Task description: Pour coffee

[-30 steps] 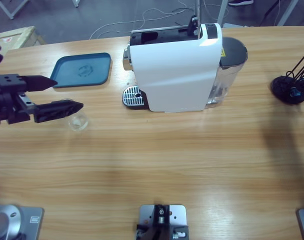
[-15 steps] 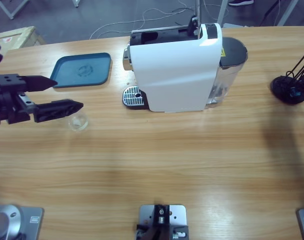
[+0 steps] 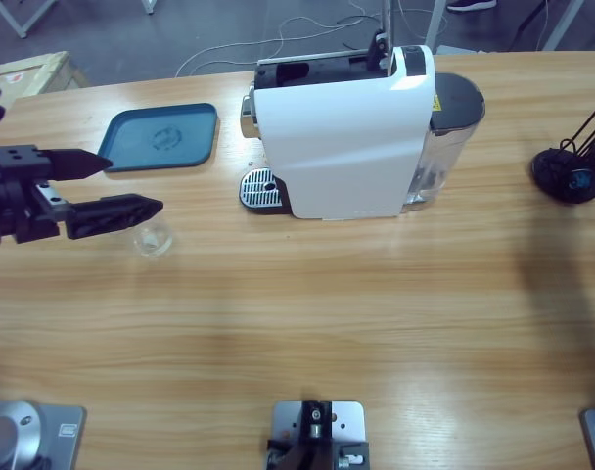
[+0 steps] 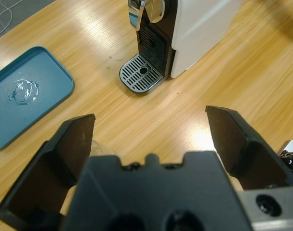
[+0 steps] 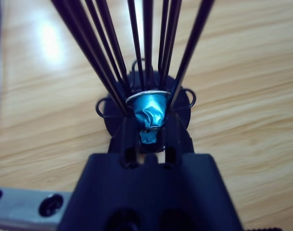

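My left gripper (image 3: 133, 183) hovers open over the table's left side, its jaws spread wide (image 4: 151, 118). A small clear tumbler (image 3: 153, 238) stands just under and beside its nearer jaw, showing in the left wrist view as a glass rim (image 4: 100, 147); it looks empty. No coffee shows. The white coffee machine (image 3: 346, 137) stands at the back middle, its drip grate (image 3: 259, 189) facing the left gripper. In the right wrist view my right gripper (image 5: 150, 123) is shut on a shiny blue capsule (image 5: 150, 109) inside a black wire capsule stand (image 5: 113, 120).
A blue tray (image 3: 165, 137) with a little water on it lies behind the left gripper, also in the left wrist view (image 4: 26, 94). The black capsule stand (image 3: 570, 174) sits at the table's right edge. Bare wood stretches across the front.
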Tool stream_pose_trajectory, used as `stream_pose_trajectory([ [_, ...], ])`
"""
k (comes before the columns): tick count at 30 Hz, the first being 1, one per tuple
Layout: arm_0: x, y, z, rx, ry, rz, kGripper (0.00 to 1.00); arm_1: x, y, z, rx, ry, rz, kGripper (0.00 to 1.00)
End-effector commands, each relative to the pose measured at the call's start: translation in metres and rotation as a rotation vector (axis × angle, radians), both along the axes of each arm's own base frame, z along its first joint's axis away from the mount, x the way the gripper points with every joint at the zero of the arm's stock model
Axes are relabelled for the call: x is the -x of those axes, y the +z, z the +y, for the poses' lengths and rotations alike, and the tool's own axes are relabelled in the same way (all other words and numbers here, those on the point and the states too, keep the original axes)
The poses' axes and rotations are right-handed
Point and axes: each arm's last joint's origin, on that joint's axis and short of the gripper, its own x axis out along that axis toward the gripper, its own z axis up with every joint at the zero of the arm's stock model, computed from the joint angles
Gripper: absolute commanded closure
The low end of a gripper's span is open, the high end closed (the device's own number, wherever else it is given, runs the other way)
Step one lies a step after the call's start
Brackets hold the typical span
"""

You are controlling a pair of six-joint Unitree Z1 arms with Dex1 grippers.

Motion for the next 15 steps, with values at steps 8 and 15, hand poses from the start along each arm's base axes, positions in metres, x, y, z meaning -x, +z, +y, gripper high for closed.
stream_pose_trajectory([
  [8, 0.002, -0.018, -0.001, -0.044, 0.005, 0.047, 0.009, 0.036, 0.098, -0.007, -0.01, -0.025, -0.192, 1.0],
  [15, 0.005, -0.017, 0.001, -0.038, 0.005, 0.043, 0.009, 0.082, 0.135, 0.002, -0.07, 0.13, -0.273, 1.0],
])
